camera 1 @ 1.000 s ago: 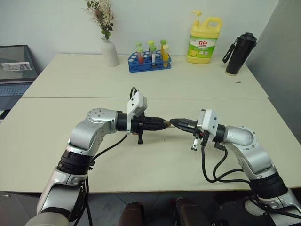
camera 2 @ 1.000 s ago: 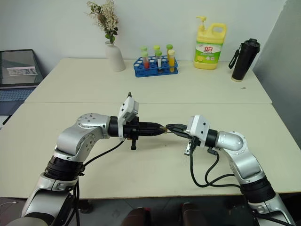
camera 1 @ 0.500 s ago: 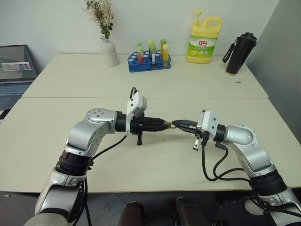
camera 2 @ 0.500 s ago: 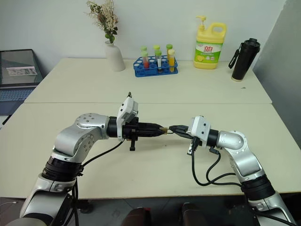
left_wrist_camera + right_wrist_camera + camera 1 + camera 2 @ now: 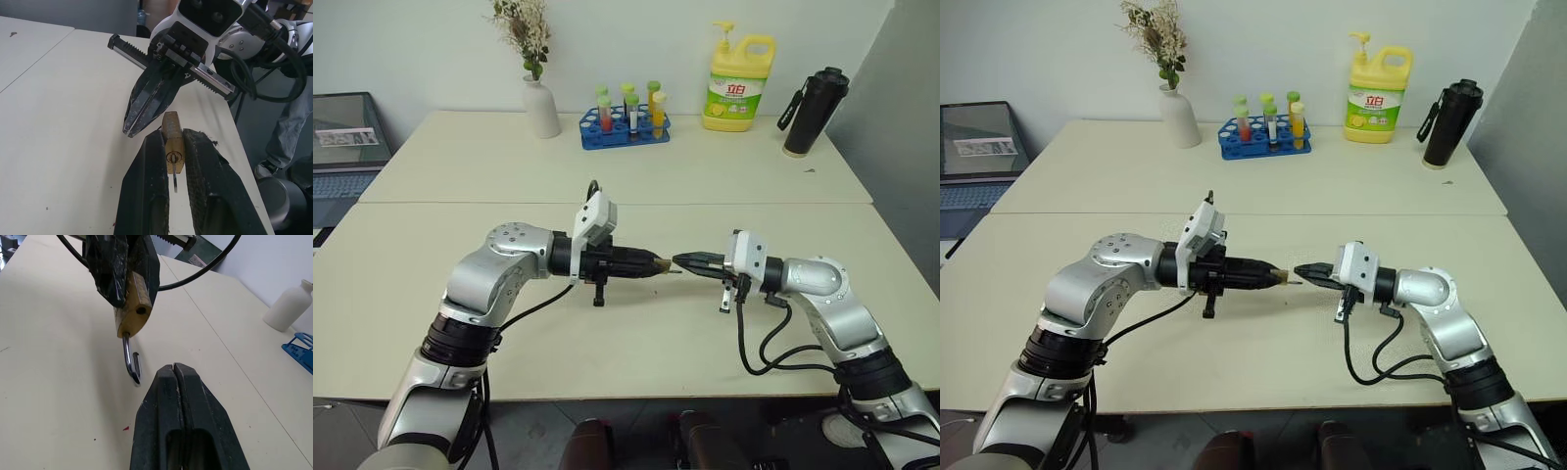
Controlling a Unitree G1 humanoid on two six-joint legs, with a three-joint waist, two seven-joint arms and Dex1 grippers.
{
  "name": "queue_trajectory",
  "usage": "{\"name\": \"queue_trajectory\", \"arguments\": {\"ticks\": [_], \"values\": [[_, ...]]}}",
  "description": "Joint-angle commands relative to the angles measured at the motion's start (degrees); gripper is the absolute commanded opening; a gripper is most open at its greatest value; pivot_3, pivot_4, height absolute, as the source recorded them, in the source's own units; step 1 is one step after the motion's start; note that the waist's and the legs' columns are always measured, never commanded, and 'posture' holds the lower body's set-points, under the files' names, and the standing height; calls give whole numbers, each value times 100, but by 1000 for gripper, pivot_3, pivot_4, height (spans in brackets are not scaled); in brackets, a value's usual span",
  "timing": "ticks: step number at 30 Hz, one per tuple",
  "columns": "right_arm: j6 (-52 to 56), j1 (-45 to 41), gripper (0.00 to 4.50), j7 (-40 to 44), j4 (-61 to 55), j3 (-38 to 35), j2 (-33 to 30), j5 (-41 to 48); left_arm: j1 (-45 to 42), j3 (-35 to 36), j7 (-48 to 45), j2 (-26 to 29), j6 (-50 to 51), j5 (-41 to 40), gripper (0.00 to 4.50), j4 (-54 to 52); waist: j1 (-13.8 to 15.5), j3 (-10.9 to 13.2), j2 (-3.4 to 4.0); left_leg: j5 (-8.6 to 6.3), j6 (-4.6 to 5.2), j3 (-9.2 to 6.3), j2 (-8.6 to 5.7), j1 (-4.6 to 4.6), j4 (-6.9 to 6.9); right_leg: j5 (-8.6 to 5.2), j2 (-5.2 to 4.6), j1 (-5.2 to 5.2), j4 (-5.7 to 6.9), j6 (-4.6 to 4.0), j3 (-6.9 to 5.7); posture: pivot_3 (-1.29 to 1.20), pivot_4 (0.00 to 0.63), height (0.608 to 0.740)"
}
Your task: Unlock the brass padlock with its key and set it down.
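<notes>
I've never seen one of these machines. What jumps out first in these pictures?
Two silver arms meet mid-table, claws tip to tip. The left claw pinches a tiny brass padlock, its silver shackle swung open; the right claw faces it, shut and empty. Behind stand a yellow detergent bottle and a blue test-tube rack.

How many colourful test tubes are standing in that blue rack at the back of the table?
6 that I can make out, upright in the blue rack between the white vase and the yellow soap bottle; others may be hidden behind.
</notes>
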Motion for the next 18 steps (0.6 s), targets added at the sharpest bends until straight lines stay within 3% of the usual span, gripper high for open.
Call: {"name": "queue_trajectory", "arguments": {"ticks": [1, 18], "values": [[-144, -113, 0, 188, -69, -176, -18, 119, -39, 175, -51, 35, 12, -190, 158, -177, 0, 0, 0, 0, 0, 0, 0, 0, 0, 0, 0, 0, -1, 0, 0, 0, 150, 740], [-54, 85, 0, 386, -237, -197, -57, 255, -3, 166, -22, 66, 0, -218, 158, -87, 0, 1, 0, 0, 0, -2, 1, -2, -1, 0, 0, 0, -5, 0, -2, 0, 150, 740]]}}
